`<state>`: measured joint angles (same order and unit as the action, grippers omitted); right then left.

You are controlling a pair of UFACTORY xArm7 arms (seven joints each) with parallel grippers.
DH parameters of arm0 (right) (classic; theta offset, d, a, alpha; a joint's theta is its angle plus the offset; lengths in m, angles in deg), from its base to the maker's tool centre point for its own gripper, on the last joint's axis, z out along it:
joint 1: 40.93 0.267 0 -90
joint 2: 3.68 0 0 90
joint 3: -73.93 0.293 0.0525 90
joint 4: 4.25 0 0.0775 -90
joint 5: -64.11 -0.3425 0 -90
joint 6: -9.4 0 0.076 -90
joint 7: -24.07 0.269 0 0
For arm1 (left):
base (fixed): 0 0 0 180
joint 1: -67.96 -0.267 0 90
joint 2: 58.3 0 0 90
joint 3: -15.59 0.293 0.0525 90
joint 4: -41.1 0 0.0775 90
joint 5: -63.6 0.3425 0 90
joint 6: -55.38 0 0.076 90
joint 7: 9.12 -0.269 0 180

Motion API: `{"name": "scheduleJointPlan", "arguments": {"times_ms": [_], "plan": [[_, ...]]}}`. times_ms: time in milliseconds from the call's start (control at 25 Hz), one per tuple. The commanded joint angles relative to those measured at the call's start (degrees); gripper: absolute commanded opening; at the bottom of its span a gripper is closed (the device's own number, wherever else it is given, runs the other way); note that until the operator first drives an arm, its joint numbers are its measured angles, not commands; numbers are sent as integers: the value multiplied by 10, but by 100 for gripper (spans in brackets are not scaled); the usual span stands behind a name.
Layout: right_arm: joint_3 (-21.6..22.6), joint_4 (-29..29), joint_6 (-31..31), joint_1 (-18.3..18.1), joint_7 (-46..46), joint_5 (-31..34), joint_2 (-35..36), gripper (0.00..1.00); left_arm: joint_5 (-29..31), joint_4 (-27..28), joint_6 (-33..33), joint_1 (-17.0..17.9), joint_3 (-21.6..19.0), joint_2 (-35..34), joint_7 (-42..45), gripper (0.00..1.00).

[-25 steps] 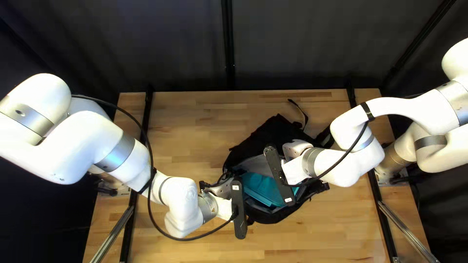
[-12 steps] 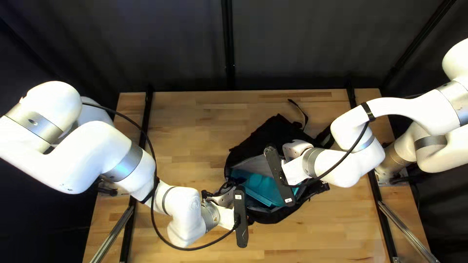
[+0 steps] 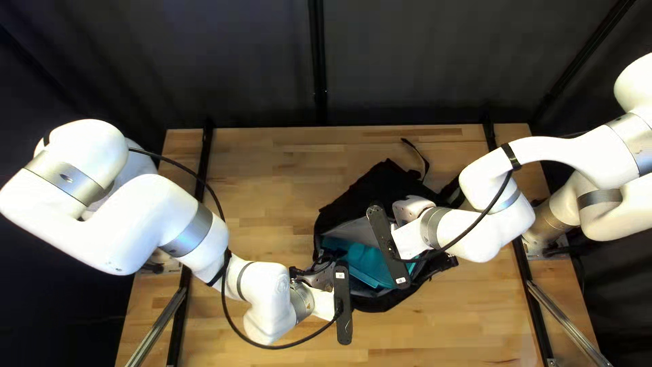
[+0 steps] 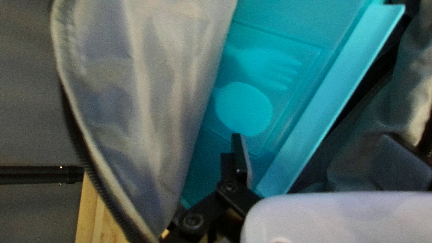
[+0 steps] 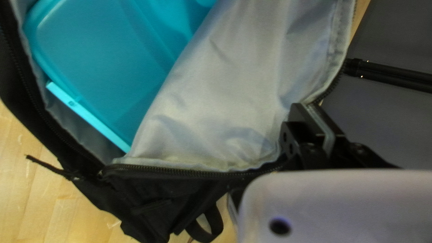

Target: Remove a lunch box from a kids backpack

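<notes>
Black backpack (image 3: pixel 360 197) on the wooden table (image 3: pixel 272 183), toward four o'clock from the middle of the top left view; thin strap (image 3: pixel 426 163) sticks out at its one o'clock. Dark curtain (image 3: pixel 407 61) behind, metal rails (image 3: pixel 156 326) at seven and five o'clock. In the way: grey-lined flap (image 5: pixel 234 90) covers part of the lunch box, and the black bar (image 3: pixel 390 245) on the right arm blocks some of it from above. Backpack is unzipped; teal lunch box (image 3: pixel 370 261) sits inside the main compartment, fork and round shapes showing at its lid. Left gripper (image 3: pixel 331 257), at the backpack's eight o'clock, is spread, box edge between its fingers. Right gripper (image 3: pixel 411 209), at the box's one o'clock, pinches the flap's edge.
</notes>
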<state>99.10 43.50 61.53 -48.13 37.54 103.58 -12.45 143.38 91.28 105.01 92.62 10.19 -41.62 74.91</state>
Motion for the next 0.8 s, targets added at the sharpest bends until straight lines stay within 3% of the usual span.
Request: {"name": "scheduleJointPlan", "arguments": {"times_ms": [40, 320, 800], "plan": [[0, 2, 1, 0, 0, 0, 1, 0, -11, -1, 10, 6, -5, 5, 4, 100], [0, 3, 0, 0, -1, 0, 4, 0, -41, -12, 47, 23, -19, -10, -2, 100], [1, 9, -3, -1, 0, 6, 15, 0, -48, 5, 46, 6, -7, -29, -73, 100]]}}
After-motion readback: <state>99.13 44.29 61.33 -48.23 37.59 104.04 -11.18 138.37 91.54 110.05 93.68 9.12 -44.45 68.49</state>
